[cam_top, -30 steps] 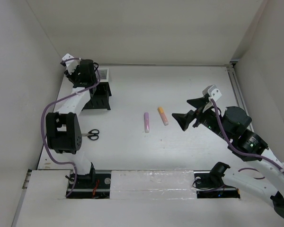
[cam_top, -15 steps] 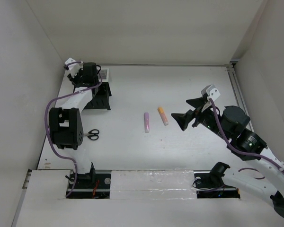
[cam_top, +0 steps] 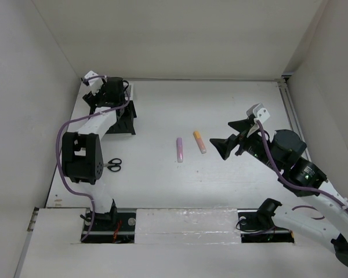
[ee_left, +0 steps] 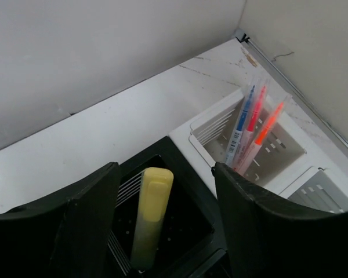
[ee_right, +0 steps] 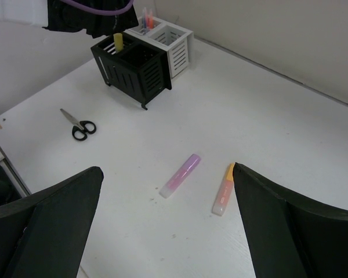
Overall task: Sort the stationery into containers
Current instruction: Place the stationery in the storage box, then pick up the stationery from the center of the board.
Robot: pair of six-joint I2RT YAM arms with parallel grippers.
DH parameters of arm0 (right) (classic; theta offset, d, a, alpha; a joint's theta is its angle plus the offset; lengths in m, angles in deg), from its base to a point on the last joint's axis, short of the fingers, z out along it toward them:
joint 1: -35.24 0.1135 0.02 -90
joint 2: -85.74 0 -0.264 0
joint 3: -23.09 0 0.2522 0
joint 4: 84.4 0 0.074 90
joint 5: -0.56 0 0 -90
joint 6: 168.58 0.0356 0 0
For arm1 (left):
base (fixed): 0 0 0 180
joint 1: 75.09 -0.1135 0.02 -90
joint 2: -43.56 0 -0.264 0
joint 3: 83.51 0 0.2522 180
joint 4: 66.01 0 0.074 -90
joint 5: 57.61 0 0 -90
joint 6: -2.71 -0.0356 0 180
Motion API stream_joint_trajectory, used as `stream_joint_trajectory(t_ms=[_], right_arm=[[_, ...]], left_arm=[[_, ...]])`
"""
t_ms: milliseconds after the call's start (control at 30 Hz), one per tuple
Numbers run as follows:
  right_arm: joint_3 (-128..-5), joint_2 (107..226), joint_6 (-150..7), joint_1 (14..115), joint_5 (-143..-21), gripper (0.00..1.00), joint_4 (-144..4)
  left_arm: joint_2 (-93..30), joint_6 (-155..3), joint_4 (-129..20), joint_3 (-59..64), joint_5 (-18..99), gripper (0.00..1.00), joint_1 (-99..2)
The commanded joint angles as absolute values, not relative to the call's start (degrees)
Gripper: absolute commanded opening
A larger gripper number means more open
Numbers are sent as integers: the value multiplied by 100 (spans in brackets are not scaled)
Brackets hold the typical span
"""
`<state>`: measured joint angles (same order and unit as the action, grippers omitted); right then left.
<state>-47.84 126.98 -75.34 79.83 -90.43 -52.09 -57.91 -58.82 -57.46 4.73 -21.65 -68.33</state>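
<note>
The left claw (cam_top: 108, 94) hangs above the two organisers, which stand touching each other near the 10 o'clock corner of the bench (cam_top: 232, 104). Its fingers are spread wide and they hold nothing. In the left wrist view a yellow marker (ee_left: 150, 215) stands upright, a little tilted, inside one compartment of the black mesh organiser (ee_left: 184, 155), below the gap of the fingers. Just beside it, in one compartment of the white organiser (ee_left: 204, 124), a blue pen (ee_left: 239, 124), a red pen (ee_left: 256, 110) and an orange pen (ee_left: 268, 132) lean together against the wall. The right claw (cam_top: 227, 135) is also wide and holds nothing. It stays above the bench at 3 o'clock from the two markers that lie loose near the middle. These are a purple marker (cam_top: 179, 149) and, at about 2 o'clock from it, an orange marker (cam_top: 199, 142). They are near each other but do not touch. The black-handled scissors (cam_top: 112, 165) lie flat and closed at 8 o'clock on the bench, well apart from the markers, close to the left arm.
</note>
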Motion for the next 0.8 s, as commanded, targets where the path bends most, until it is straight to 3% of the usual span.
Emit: stream_joint_trajectory(t_ms=[0,67,200,300,367,533,667,767], right_arm=[[-4850,12635,-7551,7953,-8970,100,-5561],[-4850,12687,-7551,7953,-8970,100,-5561],[-4956,12688,-7551,7953,-8970,100,-5561],[-5279,12688,-7603,7953,-9443,100,-5228],[-5500,12635,-7603,7953,-10196,100,-4764],[-5993,12521,-7656,7953,-10922,100,-4269],[-6107,12468,-7797,7901,-10974,100,-4138],[-6107,12468,-7797,7901,-10922,100,-4076]], left_arm=[[-5154,-5811,-5655,530,-2394,64,-6850],[-4883,-5811,-5516,688,-2395,70,-6850],[-4679,-5916,-4585,1478,-2272,100,-6509],[-4835,-5909,-3699,2470,-2185,100,-6008],[-4959,-5549,-2574,3085,-1440,100,-5674],[-5056,-5134,-2438,2510,-67,100,-4506],[-6379,-4320,-1564,2867,-100,100,-3241],[-6935,-4080,-1489,2957,-101,100,-3001]])
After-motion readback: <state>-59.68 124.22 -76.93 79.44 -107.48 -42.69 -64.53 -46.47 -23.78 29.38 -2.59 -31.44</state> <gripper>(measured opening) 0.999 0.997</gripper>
